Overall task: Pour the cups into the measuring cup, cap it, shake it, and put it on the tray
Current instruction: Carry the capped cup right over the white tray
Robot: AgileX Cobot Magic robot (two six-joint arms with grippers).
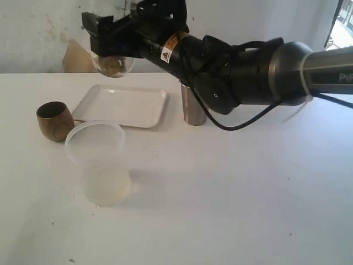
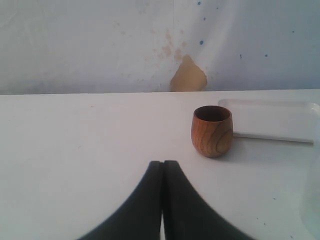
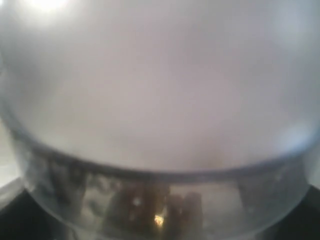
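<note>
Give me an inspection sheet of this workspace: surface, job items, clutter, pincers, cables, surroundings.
Surface: white table, a few small dark specks.
Job's things: measuring cup held in the air, brown bits inside, cap cannot be told; white tray flat on the table, nothing on it; wooden cup upright beside the tray; steel tumbler upright, partly hidden behind the arm.
Clutter: milky plastic tub, upright and uncovered, near the front.
Pincers: left pincer shut, holding nothing; right pincer gripping the measuring cup.
Cables: black cable hanging in a loop under the right arm.
Surroundings: stained pale wall with a tan patch.
</note>
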